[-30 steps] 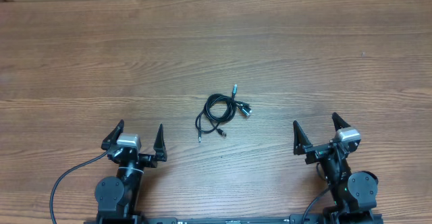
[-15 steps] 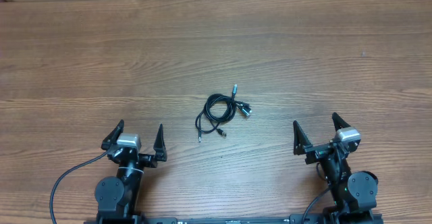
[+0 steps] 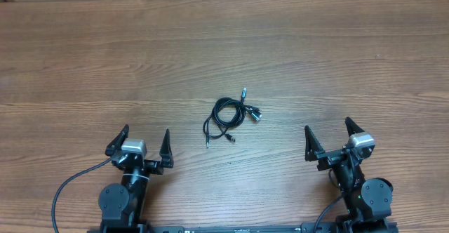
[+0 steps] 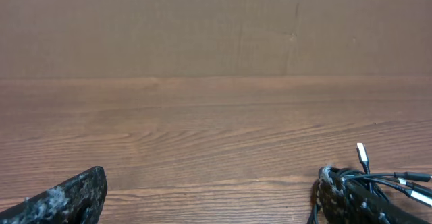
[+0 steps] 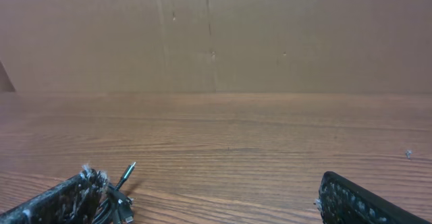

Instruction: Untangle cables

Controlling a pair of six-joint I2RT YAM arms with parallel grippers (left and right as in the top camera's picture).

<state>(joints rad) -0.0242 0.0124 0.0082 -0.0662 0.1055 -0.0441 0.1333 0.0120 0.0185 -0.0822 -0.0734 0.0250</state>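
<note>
Lying tangled mid-frame on the table [image 3: 224, 43], the cables [image 3: 230, 119] sit well apart from the left fingers [image 3: 167, 147] and right fingers [image 3: 309, 143], both pairs spread wide, holding nothing.

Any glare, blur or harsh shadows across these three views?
Overhead: even, soft light, no glare, cables crisp. Left wrist: table sharp, gripper fingertips at the bottom edge dark and cropped. Right wrist: likewise, cables dim in the lower left corner.

My bench [image 3: 105, 64] is warm brown wood with streaky darker grain. The cables [image 3: 228, 119] are black with silver tips. My left gripper [image 3: 146, 130] and right gripper [image 3: 327, 125] are black, each capped in grey.
</note>
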